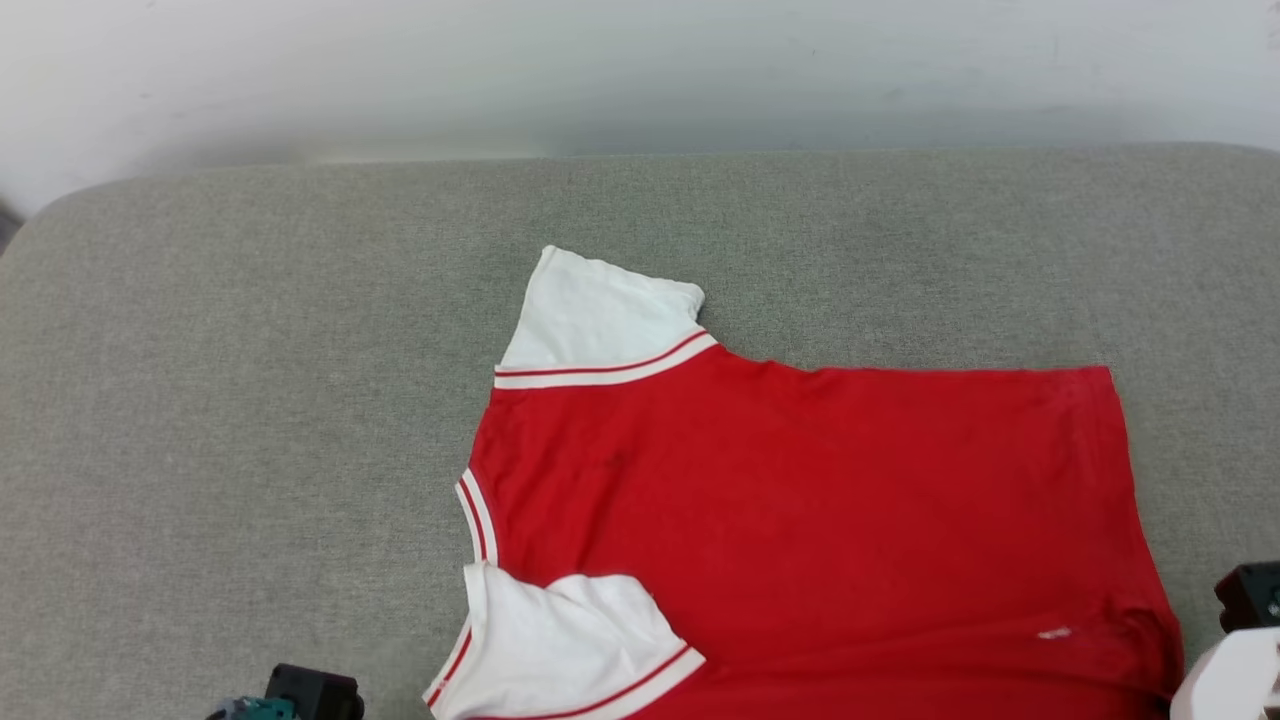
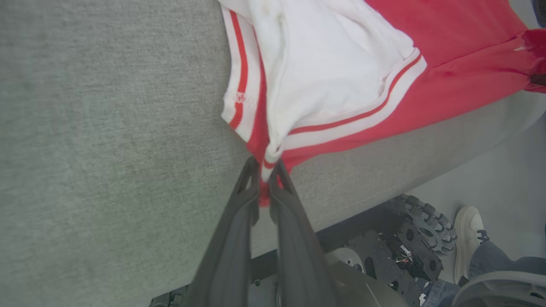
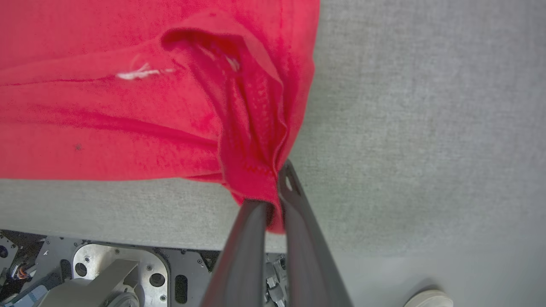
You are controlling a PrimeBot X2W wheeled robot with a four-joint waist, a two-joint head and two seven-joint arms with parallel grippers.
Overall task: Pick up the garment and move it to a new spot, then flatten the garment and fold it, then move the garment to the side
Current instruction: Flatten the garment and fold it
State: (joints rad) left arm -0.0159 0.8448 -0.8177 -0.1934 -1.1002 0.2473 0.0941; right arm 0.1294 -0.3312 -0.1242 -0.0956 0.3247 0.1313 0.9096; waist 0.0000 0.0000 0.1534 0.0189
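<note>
The garment [image 1: 800,520], a red jersey with white striped sleeves, lies spread on the grey cushioned surface [image 1: 250,400], collar to the left, its near part past the picture's bottom. In the left wrist view my left gripper [image 2: 265,170] is shut on the garment [image 2: 341,76] at the near sleeve's corner, beside the surface's front edge. In the right wrist view my right gripper [image 3: 273,192] is shut on a bunched red hem corner of the garment [image 3: 128,106]. In the head view, parts of both wrists show at the bottom left and bottom right.
A pale wall [image 1: 640,70] rises behind the grey surface. Below the front edge sits the robot's base with a toothed wheel [image 2: 426,221]. A person's white shoe [image 2: 467,238] and jeans leg stand on the floor close by; another shoe [image 3: 428,299] shows in the right wrist view.
</note>
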